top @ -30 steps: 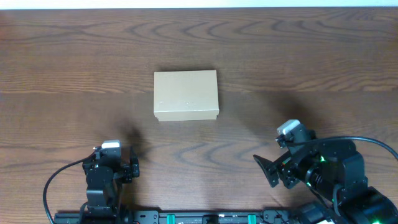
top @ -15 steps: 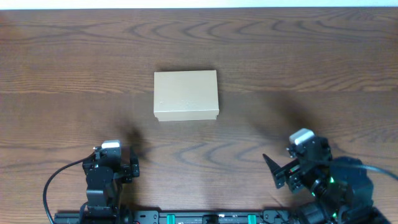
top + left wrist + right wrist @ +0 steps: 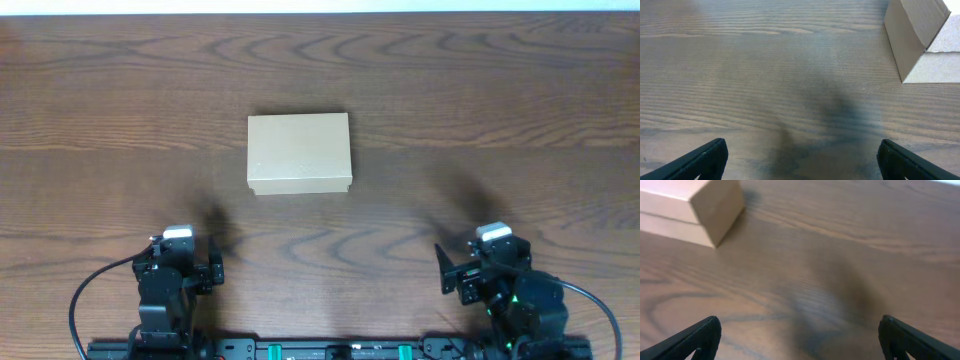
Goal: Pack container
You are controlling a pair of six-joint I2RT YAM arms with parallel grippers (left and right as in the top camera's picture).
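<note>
The container (image 3: pixel 299 152), a small tan-brown cardboard box with its lid shut, sits on the wooden table near the middle. Its corner shows at the top right of the left wrist view (image 3: pixel 920 37) and at the top left of the right wrist view (image 3: pixel 695 210). My left gripper (image 3: pixel 180 265) (image 3: pixel 800 160) is open and empty near the front edge, left of the box. My right gripper (image 3: pixel 470 275) (image 3: pixel 800 337) is open and empty near the front edge, right of the box. Both are well apart from the box.
The brown wood-grain table (image 3: pixel 480 100) spreads round the box. A rail with cables (image 3: pixel 320 350) runs along the front edge between the arm bases.
My right arm has drawn back toward the front edge and to the right, away from the box. The left arm and the box have not moved.
</note>
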